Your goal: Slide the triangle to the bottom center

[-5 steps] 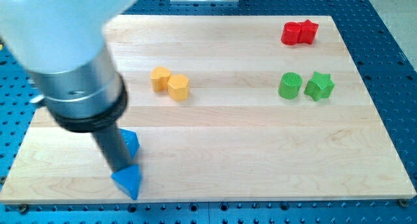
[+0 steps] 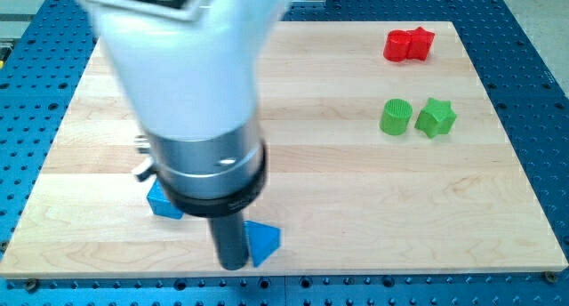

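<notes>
The rig carried no claw, only a dark rod; its tip (image 2: 233, 265) touched the left face of the blue triangular block (image 2: 263, 241), low on the pale wooden tabletop (image 2: 356, 208), left of bottom centre. Judged risk: the tabletop's bottom edge lay near, so an off-centre push might spin the triangle or drive it off. A second blue block (image 2: 162, 202) sat behind.

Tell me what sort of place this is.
Probably a robotics lab bench: a wooden board sits on a blue perforated table, with small coloured blocks such as the blue triangle beside my tip and a green star.
</notes>
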Robot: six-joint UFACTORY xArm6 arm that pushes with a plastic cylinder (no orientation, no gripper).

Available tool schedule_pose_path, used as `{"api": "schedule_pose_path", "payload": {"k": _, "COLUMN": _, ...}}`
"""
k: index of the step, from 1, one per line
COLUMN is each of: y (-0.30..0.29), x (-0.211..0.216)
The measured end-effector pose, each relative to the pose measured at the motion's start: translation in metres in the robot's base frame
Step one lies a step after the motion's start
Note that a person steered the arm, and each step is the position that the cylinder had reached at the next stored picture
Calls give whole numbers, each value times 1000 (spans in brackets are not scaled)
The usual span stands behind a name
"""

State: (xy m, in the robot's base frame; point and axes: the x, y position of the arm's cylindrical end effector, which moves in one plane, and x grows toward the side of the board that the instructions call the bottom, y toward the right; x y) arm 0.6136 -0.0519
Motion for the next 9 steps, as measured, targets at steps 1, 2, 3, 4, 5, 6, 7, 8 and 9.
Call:
{"api": "schedule_pose_path", "payload": {"k": 1, "y": 20, "x": -1}}
{"api": "schedule_pose_path", "payload": {"k": 2, "y": 47, "x": -1}}
{"api": "schedule_pose_path", "payload": {"k": 3, "y": 72, "x": -4}}
{"api": "schedule_pose_path", "payload": {"k": 4, "y": 156, "x": -18}}
{"api": "schedule_pose_path", "payload": {"k": 5, "y": 202, "x": -35}}
{"api": "schedule_pose_path", "payload": {"k": 6, "y": 161, "x": -33}}
{"api": "schedule_pose_path", "payload": {"k": 7, "y": 107, "x": -25}}
{"api": "schedule_pose_path", "payload": {"k": 8, "y": 95, "x": -29}}
{"api": "schedule_pose_path", "payload": {"k": 9, "y": 100, "x": -48}}
